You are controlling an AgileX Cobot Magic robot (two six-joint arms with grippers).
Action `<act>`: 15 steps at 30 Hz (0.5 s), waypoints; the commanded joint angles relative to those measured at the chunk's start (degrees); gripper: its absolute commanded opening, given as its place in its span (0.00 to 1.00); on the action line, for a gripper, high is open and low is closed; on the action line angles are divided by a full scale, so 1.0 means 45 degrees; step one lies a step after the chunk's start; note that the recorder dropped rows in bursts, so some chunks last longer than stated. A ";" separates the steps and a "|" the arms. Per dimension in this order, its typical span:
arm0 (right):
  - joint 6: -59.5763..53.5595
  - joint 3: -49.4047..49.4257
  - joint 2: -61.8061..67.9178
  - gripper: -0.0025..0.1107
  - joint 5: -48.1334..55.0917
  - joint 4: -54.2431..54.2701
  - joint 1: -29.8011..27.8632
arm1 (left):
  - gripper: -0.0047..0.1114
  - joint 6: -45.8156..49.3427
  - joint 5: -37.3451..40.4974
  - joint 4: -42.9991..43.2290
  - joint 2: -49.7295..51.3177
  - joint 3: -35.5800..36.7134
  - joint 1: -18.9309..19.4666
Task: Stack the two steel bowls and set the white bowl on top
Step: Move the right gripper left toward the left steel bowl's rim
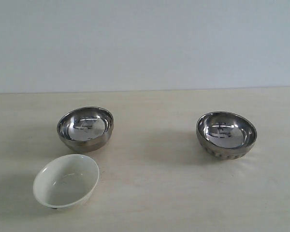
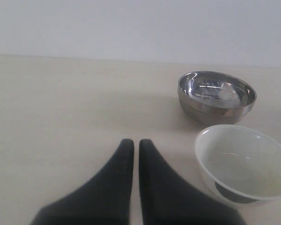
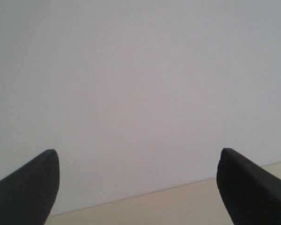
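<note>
pale beige matte table top (image 1: 159, 193), faint grain. three bowls sit directly on it, none stacked, none touching. round shiny smooth-sided steel bowl (image 1: 85, 128) left of middle in exterior view, upright, empty. round shiny steel bowl with ribbed lower outside (image 1: 226, 135) well apart on right, upright, empty. glossy white shallow round bowl (image 1: 65, 181) front left, just beside smooth-sided steel bowl, rim slanted, empty.

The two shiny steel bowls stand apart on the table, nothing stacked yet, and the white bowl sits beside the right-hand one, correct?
Not quite. The glossy white shallow round bowl sits beside the left-hand smooth round steel bowl, not the right-hand ribbed steel bowl; the exterior view shows this. The steel bowls do stand apart, unstacked.
</note>
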 commanded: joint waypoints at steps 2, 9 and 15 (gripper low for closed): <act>0.0022 -0.1108 0.1851 0.75 -0.0010 -0.0159 0.1789 | 0.07 -0.0061 -0.0113 0.0000 -0.0039 0.0039 -0.0064; -0.0004 -0.3081 0.5130 0.75 0.0042 -0.0159 0.3993 | 0.07 -0.0061 -0.0113 0.0000 -0.0039 0.0039 -0.0064; -0.0032 -0.5211 0.8236 0.75 0.0396 -0.0159 0.5081 | 0.07 -0.0061 -0.0113 0.0000 -0.0039 0.0039 -0.0064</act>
